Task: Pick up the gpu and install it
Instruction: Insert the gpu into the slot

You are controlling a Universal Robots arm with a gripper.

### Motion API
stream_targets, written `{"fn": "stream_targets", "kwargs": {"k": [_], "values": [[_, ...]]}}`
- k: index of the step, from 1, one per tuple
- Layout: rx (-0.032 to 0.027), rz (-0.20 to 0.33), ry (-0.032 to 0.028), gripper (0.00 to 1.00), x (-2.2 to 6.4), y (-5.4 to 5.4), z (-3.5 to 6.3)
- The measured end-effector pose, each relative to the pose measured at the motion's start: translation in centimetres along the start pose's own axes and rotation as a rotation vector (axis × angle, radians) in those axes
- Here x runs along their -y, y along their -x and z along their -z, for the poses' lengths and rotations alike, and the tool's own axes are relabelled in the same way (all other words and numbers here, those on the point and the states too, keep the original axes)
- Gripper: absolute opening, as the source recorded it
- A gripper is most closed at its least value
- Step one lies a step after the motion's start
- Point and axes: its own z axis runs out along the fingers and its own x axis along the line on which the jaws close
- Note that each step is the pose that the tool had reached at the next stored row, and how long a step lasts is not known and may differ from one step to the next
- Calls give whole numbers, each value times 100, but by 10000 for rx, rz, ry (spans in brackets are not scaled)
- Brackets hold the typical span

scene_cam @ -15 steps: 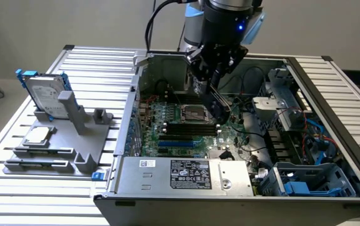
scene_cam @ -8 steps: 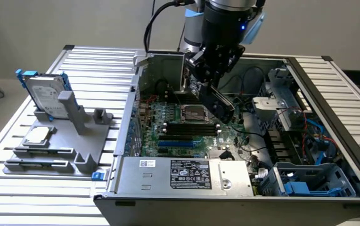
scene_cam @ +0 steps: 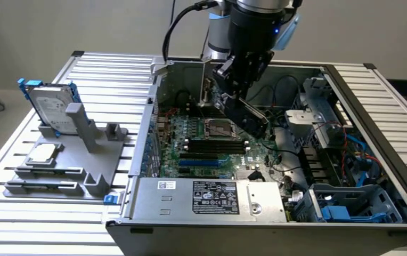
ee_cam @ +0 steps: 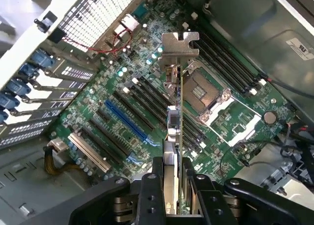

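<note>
Wrist view: I see the fingers clamped on the gpu, edge-on beyond them above the motherboard; any tilt could jam its edge off-slot.

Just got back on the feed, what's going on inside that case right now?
The arm's jaws are closed on the gpu, holding it tilted above the motherboard inside the open computer case. Its silver bracket stands upright at the card's far end. The card is not yet seated in any slot.
</note>
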Motion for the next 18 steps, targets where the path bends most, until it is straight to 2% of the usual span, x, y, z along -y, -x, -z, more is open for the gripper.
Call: {"fn": "stream_targets", "kwargs": {"k": [18], "values": [[-74,3267,-90,27,1,1,-20]]}}
